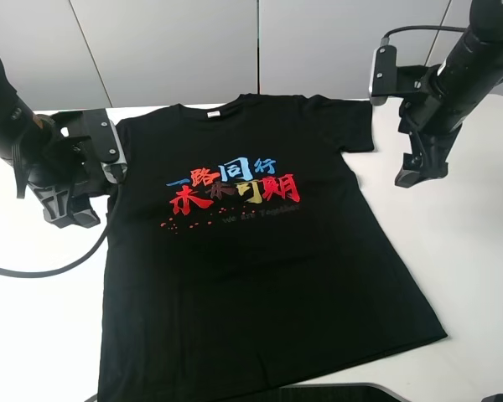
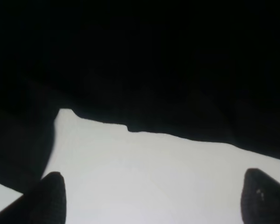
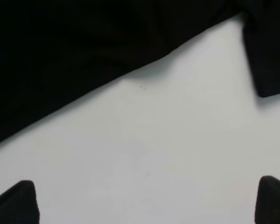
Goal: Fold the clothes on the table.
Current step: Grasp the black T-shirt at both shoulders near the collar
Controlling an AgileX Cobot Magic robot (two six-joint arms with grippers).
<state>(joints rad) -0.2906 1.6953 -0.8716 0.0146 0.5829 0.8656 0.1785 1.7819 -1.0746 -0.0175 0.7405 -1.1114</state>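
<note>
Black tee (image 1: 260,276), hem part cropped, btm-left

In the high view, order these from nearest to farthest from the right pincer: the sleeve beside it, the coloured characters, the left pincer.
1. Sleeve, just beside the right pincer.
2. Coloured characters, on the chest.
3. Left pincer, at the view's left.

Black T-shirt (image 1: 260,276) lies flat, unfolded, print up, on white table (image 1: 461,251); collar toward far edge, hem at near edge.

High camera overlooks shirt (image 1: 260,285), wrist cameras its edges
</note>
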